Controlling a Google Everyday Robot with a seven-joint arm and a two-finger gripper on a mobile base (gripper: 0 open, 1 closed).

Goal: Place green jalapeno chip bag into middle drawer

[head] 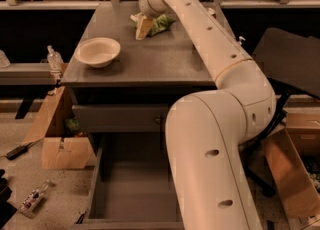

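Note:
The green jalapeno chip bag (pixel 161 24) lies crinkled on the grey cabinet top (pixel 150 59) near its back edge. My gripper (pixel 143 28) is at the bag's left end, open well above the cabinet top and still short of the bag. The arm runs from the lower right up across the cabinet's right side. The middle drawer (pixel 125 184) is pulled out below, and its grey floor is bare. The tan-orange can is hidden behind the arm.
A white bowl (pixel 97 51) sits on the cabinet top at the left. The upper drawer front with a small knob (pixel 158 120) is closed. A cardboard box (pixel 57 144) and a bottle (pixel 54 58) stand to the left. A dark chair (pixel 290 59) and another box (pixel 292 174) are to the right.

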